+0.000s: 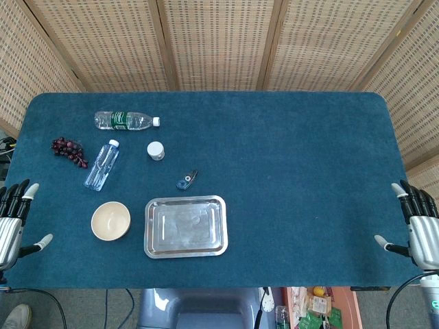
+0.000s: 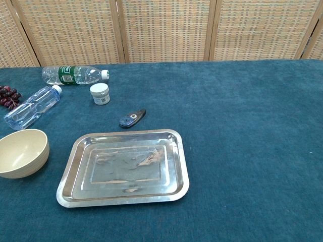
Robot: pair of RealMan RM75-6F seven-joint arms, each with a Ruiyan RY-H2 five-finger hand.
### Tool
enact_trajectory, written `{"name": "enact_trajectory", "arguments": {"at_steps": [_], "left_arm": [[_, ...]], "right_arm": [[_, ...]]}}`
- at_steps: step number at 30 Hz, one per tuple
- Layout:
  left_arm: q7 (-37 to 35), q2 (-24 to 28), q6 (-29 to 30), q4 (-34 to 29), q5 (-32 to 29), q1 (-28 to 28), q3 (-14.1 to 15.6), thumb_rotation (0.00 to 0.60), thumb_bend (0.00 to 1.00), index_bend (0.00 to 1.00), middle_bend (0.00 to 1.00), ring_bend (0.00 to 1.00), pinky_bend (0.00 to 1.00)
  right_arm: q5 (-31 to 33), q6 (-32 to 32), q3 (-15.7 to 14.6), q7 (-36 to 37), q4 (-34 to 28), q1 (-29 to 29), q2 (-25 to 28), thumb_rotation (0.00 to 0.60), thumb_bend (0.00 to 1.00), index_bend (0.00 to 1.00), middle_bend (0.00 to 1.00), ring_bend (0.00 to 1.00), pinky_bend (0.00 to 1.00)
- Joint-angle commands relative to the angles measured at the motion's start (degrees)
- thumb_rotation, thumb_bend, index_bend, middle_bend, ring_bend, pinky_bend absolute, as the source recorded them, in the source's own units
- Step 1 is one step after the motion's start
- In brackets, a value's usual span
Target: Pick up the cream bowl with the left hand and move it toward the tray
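Note:
The cream bowl [image 1: 110, 221] stands upright and empty on the blue cloth, just left of the steel tray [image 1: 185, 251]. In the chest view the bowl [image 2: 21, 153] sits at the left edge, a short gap from the tray [image 2: 65, 184]. My left hand [image 1: 14, 221] hangs open at the table's left edge, well left of the bowl, fingers spread and holding nothing. At the right edge my right hand [image 1: 416, 228] is likewise open and empty. Neither hand shows in the chest view.
Two clear water bottles lie behind the bowl, one with a green label [image 1: 126, 120] and one with a blue tint [image 1: 101, 165]. Dark grapes [image 1: 68, 151], a small white jar [image 1: 156, 150] and a small dark blue gadget [image 1: 186, 180] lie nearby. A wicker screen backs the table.

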Motion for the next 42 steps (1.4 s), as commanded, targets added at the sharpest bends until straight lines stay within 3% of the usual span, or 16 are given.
{"name": "enact_trajectory", "arguments": {"at_steps": [1,8,13,18,24,31,42], "left_arm": [[-0.36,0.47,-0.68,-0.52,-0.31,-0.03,0.27,0.600,0.00,0.00,0.00,0.00,0.00],[-0.67,0.70,-2.61,-0.51,0.12,-0.68,0.94,0.600,0.00,0.00,0.00,0.00,0.00],[-0.64,-0.37,-9.51,2.45,-0.34,-3.40,2.33,0.600,0.00,0.25,0.00,0.00,0.00],[-1.51,-4.07,-16.00,7.02,-1.33,-6.12,3.27,0.600,0.05,0.38,0.00,0.00,0.00],[-10.51,-9.71,-20.21,15.11,2.21,-9.15,4.53,0.600,0.17,0.49,0.00,0.00,0.00],[-14.30,-14.05,-20.17,21.15,4.99,-10.53,5.43,0.600,0.21,0.51,0.00,0.00,0.00],[-9.26,-16.61,-22.99,21.49,3.26,-12.88,4.70,0.600,0.35,0.51,0.00,0.00,0.00]], "right_arm": [[-0.30,0.68,0.18,0.30,0.47,-0.18,-0.41,0.600,0.00,0.01,0.00,0.00,0.00],[0.04,0.15,0.06,-0.14,0.24,-0.11,-0.35,0.600,0.00,0.01,0.00,0.00,0.00],[0.42,-0.24,0.11,-0.30,-0.09,-0.01,-0.17,0.600,0.00,0.01,0.00,0.00,0.00],[0.74,-0.58,0.14,0.01,-0.19,0.01,0.11,0.600,0.00,0.01,0.00,0.00,0.00],[0.71,-0.85,0.12,0.34,-0.13,0.11,0.28,0.600,0.00,0.01,0.00,0.00,0.00],[1.14,-1.28,0.26,0.40,0.04,0.31,0.25,0.600,0.00,0.01,0.00,0.00,0.00],[1.84,-2.00,0.28,-0.11,0.29,0.56,0.01,0.600,0.00,0.01,0.00,0.00,0.00]]}}
